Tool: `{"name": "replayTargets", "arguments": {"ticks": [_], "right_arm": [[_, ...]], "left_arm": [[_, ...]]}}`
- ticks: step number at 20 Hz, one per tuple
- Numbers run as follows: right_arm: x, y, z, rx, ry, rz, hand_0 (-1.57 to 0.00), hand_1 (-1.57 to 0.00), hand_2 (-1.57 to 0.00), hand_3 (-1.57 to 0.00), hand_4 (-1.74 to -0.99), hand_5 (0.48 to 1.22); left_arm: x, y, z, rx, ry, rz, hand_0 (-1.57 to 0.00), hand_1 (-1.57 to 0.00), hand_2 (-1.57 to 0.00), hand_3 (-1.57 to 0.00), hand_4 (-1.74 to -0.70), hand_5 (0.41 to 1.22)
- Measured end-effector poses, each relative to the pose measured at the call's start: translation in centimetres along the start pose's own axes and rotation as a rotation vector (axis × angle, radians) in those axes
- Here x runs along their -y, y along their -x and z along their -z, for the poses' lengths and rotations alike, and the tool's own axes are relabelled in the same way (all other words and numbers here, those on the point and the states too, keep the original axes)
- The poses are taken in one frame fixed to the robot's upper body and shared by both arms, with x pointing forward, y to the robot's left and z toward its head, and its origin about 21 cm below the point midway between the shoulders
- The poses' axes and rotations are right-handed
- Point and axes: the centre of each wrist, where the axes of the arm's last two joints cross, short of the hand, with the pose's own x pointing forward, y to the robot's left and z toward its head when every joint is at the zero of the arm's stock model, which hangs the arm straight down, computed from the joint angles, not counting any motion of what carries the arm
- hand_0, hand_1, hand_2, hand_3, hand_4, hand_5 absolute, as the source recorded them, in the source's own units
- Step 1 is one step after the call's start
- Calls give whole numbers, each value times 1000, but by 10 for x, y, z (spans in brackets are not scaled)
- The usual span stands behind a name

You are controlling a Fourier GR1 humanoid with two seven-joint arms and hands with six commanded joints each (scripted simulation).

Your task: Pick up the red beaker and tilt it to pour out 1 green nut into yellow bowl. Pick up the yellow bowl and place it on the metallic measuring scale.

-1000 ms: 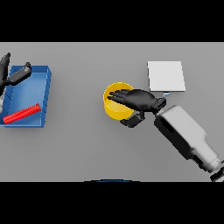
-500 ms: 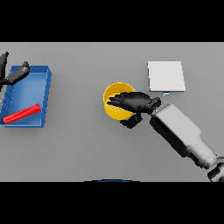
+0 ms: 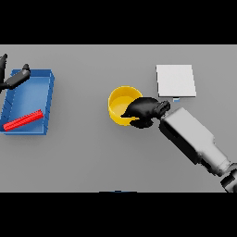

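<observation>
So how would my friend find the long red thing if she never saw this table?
Look to the far left of the grey table for the blue tray. The long red thing lies slanted inside it, near the tray's front edge. It is the only red object in view, a thin stick shape, unlike the round yellow bowl and the flat white square scale further right.

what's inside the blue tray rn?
The blue tray holds one red beaker, lying on its side near the front wall. The left hand covers its far-left corner.
</observation>
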Motion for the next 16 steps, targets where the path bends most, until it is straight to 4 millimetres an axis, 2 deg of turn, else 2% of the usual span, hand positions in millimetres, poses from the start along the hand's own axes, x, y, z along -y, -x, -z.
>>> {"name": "replayTargets", "arguments": {"ticks": [1,6,8,11,12,16], "right_arm": [[-1,1,-1,2,7,4,-1393,-1381,-1314,-1142,-1682,1178],[-1,2,-9,-6,19,3,-1513,-1509,-1453,-1192,-1722,1207],[11,-1,-16,-3,32,3,-1534,-1531,-1490,-1192,-1729,1212],[23,-3,-32,3,53,-2,-1552,-1551,-1506,-1377,-1731,1216],[36,-4,-38,-14,68,-20,-1556,-1555,-1519,-1357,-1730,1217],[57,-4,-61,-76,111,-38,-1565,-1564,-1550,-1286,-1723,1219]], "left_arm": [[4,0,-1,4,7,-4,1,1,1,1,-802,725],[6,0,2,2,10,-7,1,1,1,1,-803,725],[0,3,0,-3,0,3,1,1,1,1,-801,724],[1,0,-2,4,-3,8,1,1,1,1,-798,721],[1,-1,-3,6,-2,8,1,1,1,1,-797,719],[2,-6,-1,10,-2,4,1,1,1,1,-803,723]]}}
